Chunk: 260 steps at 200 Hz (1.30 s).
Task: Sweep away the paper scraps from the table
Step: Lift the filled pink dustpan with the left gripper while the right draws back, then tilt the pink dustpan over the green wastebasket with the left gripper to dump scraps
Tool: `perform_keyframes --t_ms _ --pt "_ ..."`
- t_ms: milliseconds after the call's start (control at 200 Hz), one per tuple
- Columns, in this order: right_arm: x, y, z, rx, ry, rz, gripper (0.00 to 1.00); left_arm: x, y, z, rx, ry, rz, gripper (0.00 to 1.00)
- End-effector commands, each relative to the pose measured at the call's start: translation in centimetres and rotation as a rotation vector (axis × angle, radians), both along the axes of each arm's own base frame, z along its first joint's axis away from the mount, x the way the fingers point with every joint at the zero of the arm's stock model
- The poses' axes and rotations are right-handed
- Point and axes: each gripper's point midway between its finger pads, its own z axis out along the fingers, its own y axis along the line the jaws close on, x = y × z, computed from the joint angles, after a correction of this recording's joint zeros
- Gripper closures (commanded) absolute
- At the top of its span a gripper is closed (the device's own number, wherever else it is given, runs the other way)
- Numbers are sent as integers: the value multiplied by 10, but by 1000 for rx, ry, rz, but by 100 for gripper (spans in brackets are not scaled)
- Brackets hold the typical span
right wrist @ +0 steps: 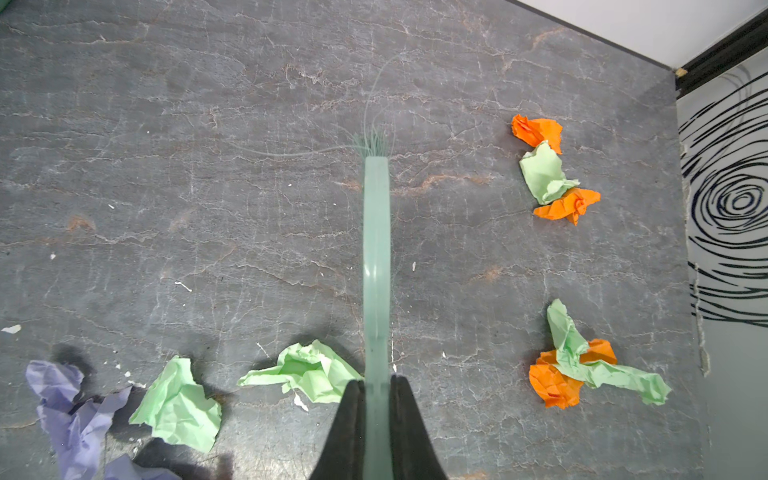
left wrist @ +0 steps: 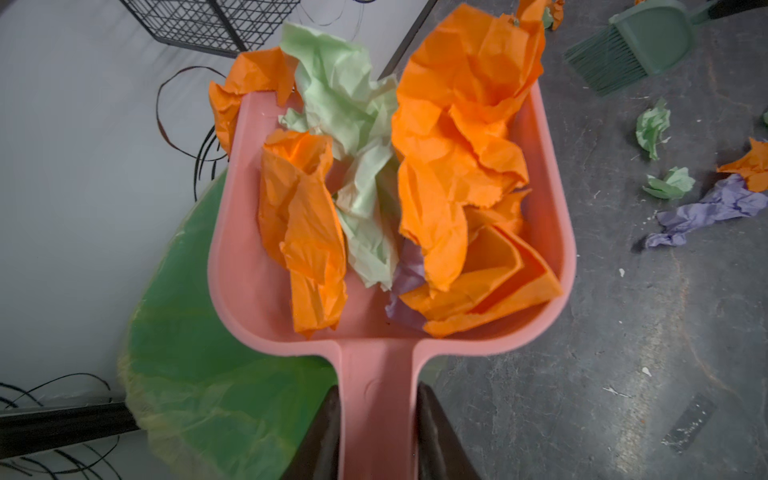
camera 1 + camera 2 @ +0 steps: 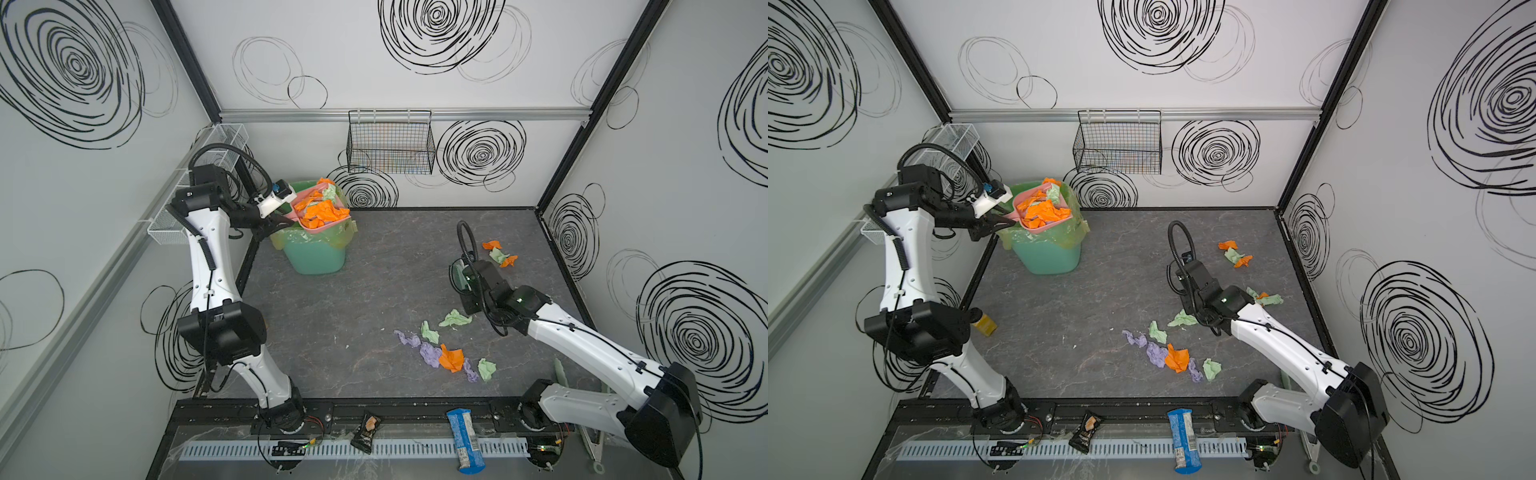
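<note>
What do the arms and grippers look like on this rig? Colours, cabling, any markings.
Left arm and right arm: white link shells, bulky black joint housings. Black corrugated cable loops above each wrist; thin black wires run along the white links. Small green light on the right arm. Left gripper and right gripper: dark tapering fingers. No markings legible.
</note>
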Motion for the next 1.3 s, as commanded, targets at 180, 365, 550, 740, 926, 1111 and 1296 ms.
perform_keyframes --t_ms 180,365,550,740,926,1111,1296 --pt "-1 -1 0 25 -24 2 100 24 37 6 117 -25 80 100" --pt "-2 -2 -1 25 -24 3 100 48 66 2 252 -60 158 100" --pt "-3 -2 -2 23 -23 3 100 68 85 12 432 -142 209 100" --pt "-1 -1 0 23 -24 4 100 74 74 31 647 -216 181 100" --pt "0 0 2 29 -31 5 100 77 70 44 843 -262 168 100" --pt "-1 -1 2 25 -32 5 100 70 73 54 1001 -299 170 100" --pt "-1 -2 5 23 -41 8 100 55 77 60 1104 -292 167 100"
